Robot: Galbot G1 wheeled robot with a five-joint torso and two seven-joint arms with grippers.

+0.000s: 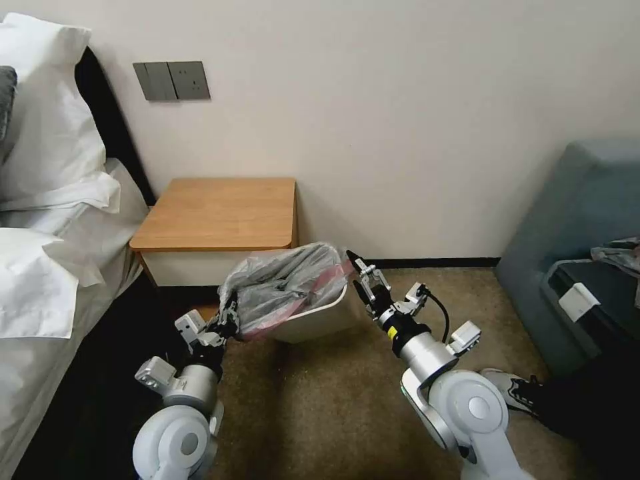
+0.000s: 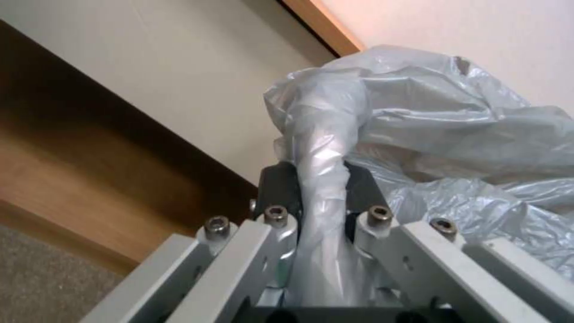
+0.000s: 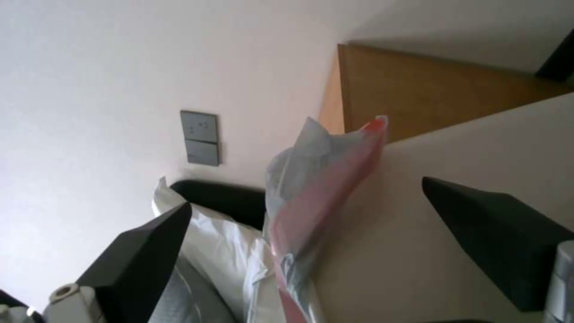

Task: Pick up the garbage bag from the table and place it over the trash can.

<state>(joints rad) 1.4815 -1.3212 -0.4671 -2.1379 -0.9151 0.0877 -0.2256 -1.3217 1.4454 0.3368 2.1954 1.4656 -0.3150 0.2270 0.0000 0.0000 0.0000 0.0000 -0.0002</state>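
Now the thin, soft, slippery garbage bag point(image 1: 283, 283) lies bunched over the trash can point(image 1: 320, 320), left tool point(image 1: 230, 313) clamped on a twisted fold, right tool point(image 1: 363, 283) open beside the pink rim, the firmer place to hold.

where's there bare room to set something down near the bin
The table top is bare wood, bordered by the wall, the bed and the trash can. The carpet between the two arms is free too. It is crowded at the can: the garbage bag bunches over it, left gripper shut on the bag, right gripper open beside the rim.
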